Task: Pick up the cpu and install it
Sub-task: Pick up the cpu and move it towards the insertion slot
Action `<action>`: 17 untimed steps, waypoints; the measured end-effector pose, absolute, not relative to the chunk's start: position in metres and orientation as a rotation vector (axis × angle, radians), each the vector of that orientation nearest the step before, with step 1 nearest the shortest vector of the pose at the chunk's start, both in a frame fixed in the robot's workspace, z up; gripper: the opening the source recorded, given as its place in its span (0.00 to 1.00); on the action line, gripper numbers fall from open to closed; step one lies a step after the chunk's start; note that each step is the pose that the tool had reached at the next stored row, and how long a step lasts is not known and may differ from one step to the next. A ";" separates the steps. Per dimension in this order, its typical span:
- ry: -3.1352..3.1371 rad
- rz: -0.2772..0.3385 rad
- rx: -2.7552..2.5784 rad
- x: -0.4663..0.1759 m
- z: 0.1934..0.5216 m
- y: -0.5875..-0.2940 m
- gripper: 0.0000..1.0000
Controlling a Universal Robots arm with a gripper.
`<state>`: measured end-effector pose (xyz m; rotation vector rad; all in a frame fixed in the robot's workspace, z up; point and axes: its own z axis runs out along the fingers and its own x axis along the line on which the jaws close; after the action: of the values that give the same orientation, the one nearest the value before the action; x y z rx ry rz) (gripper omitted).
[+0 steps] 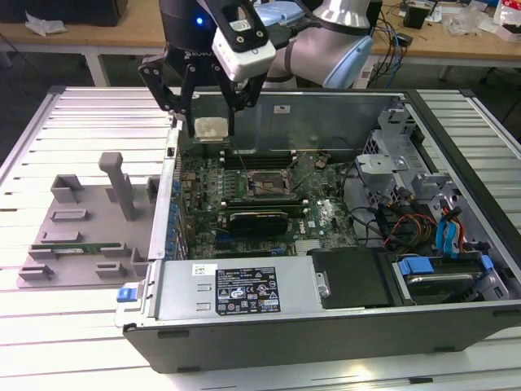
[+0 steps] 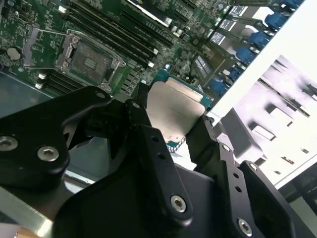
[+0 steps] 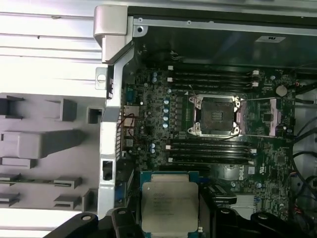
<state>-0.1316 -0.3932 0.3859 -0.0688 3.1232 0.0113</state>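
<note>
Black fingers (image 2: 148,134) of my claw (image 2: 173,111) crowd the front of the second wrist view, clenched on two opposite edges of the cpu (image 2: 176,106). The chip sits flat between them with its silver-grey metal top facing my wrist, and a little of its green board shows past the lid.

So the picking up is done. I judge the grasp sound, since the cpu looks level between the fingers in both wrist views, not cocked to one side.

The socket (image 3: 215,115) on the motherboard (image 3: 148,99) is my mark. It appears empty, its dark centre bare, and the metal frame (image 3: 270,116) just beside it seems to be folded back, so nothing covers the seat. From the exterior view, the cpu (image 1: 210,128) hangs in the air, apart from the socket (image 1: 264,183) and raised above it, over the board on the side towards the grey tray (image 1: 81,220). That tray lies outside the open computer case (image 1: 326,110), far from the socket.

Installing is therefore not yet done: the chip touches neither the socket nor the board. I cannot tell from these views whether its corners are turned to match the seat. By my reckoning the task stands at about its middle, with the cpu lifted and carried over the case and the seating left to do.
</note>
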 end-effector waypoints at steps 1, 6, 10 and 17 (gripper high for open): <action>3.124 0.011 -0.069 -0.129 0.385 -0.392 0.55; 3.126 0.011 -0.069 -0.114 0.381 -0.385 0.55; 3.126 0.012 -0.069 -0.104 0.378 -0.383 0.55; 3.126 0.012 -0.069 -0.089 0.372 -0.382 0.55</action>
<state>-0.0887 -0.3823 0.3722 -0.0689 3.1262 0.0117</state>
